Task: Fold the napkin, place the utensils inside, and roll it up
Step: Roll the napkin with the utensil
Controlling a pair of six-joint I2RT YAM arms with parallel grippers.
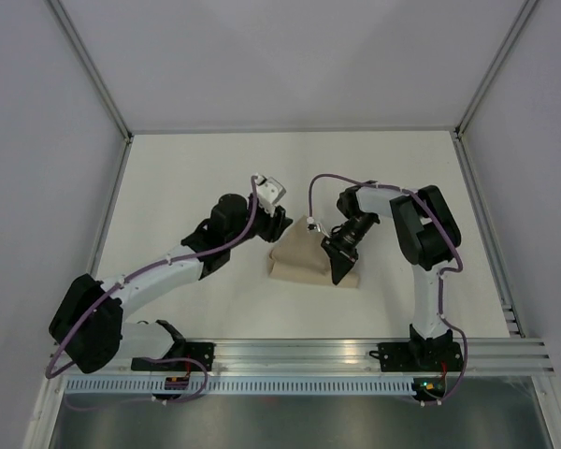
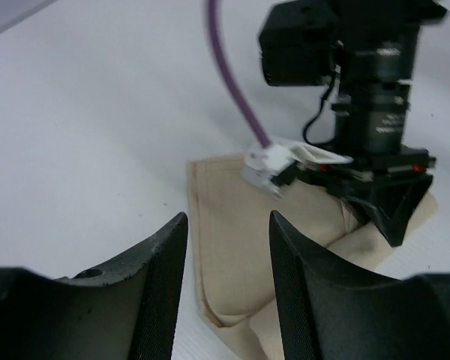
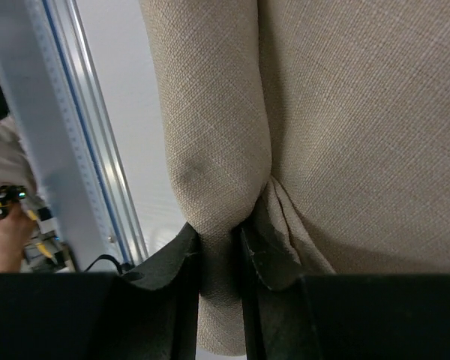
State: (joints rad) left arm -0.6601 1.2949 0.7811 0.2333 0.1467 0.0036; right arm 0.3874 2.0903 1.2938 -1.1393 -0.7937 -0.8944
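My right claw [image 3: 219,234] pinches the napkin [image 3: 345,112] by its rolled fold, which runs straight ahead; my left claw [image 2: 227,223], parted and empty, faces its side.

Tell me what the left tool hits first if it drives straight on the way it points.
The napkin: its folded edge lies just ahead of the open left tool, low in its line. Depth is unclear, so it might skim over the cloth and reach the right tool, which pinches the napkin farther on.
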